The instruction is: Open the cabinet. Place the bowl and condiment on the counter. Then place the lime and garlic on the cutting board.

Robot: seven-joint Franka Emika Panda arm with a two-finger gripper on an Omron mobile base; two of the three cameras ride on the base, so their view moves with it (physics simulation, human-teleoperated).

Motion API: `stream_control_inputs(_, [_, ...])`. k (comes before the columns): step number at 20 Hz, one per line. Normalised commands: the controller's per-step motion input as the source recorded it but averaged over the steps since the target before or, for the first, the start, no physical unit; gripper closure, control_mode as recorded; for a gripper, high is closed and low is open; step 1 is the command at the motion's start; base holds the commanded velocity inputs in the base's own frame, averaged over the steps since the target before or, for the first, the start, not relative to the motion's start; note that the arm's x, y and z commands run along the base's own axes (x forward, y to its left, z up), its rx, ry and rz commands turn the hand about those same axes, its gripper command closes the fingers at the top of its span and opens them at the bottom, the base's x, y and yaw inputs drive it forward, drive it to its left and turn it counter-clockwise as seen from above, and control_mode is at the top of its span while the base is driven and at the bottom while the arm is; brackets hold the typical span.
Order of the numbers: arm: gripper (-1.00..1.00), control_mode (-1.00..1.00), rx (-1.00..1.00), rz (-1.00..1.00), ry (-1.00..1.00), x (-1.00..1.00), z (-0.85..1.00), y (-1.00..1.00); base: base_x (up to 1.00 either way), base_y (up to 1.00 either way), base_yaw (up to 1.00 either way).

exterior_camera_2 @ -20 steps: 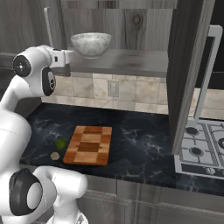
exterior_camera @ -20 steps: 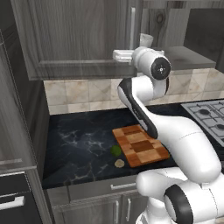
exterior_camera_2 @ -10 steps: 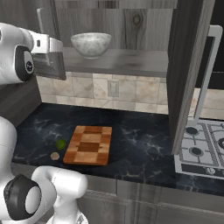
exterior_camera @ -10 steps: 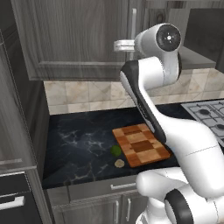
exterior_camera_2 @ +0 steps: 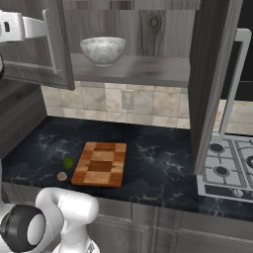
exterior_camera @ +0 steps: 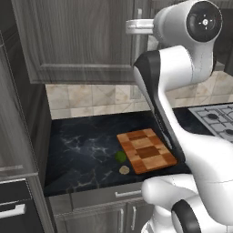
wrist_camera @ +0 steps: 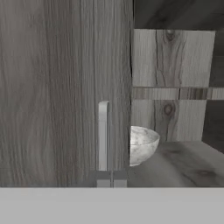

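Hand view: gripper (wrist_camera: 111,178) shut on nothing, clear of cabinet (wrist_camera: 57,87) left door handle (wrist_camera: 103,135); bowl (wrist_camera: 142,144) on shelf beside door. Opening step done; next, probably move away from door toward bowl.

Bowl (exterior_camera_2: 103,50) on shelf, lime (exterior_camera_2: 68,162) beside cutting board (exterior_camera_2: 100,163)

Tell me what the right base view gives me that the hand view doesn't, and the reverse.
Right base view adds: the counter with the cutting board, the lime and garlic beside it, the stove, and the right door wide open. Hand view adds: the left door's bar handle close up, shut jaws at its lower end. Both: the bowl on the shelf.
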Motion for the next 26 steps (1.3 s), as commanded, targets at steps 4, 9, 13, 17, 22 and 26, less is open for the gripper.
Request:
stream_control_inputs(4, [1.0,-1.0,0.0,-0.01,-0.16,-0.36,0.11,0.0,0.0,0.0,0.0])
stream_control_inputs(9, [1.0,-1.0,0.0,0.0,-0.12,-0.14,0.06,0.0,0.0,0.0,0.0])
stream_control_inputs(13, [-1.0,-1.0,-0.01,0.01,-0.09,-0.13,0.0,0.0,0.0,0.0,0.0])
stream_control_inputs(17, [-1.0,-1.0,0.04,0.08,-0.04,-0.01,0.0,-0.29,0.0,0.0,0.0])
stream_control_inputs(22, [-1.0,-1.0,0.16,0.13,-0.03,0.0,0.0,-0.65,0.0,0.0,0.0])
stream_control_inputs(26, [-1.0,-1.0,0.18,0.12,-0.01,0.01,-0.02,-0.62,0.0,0.0,0.0])
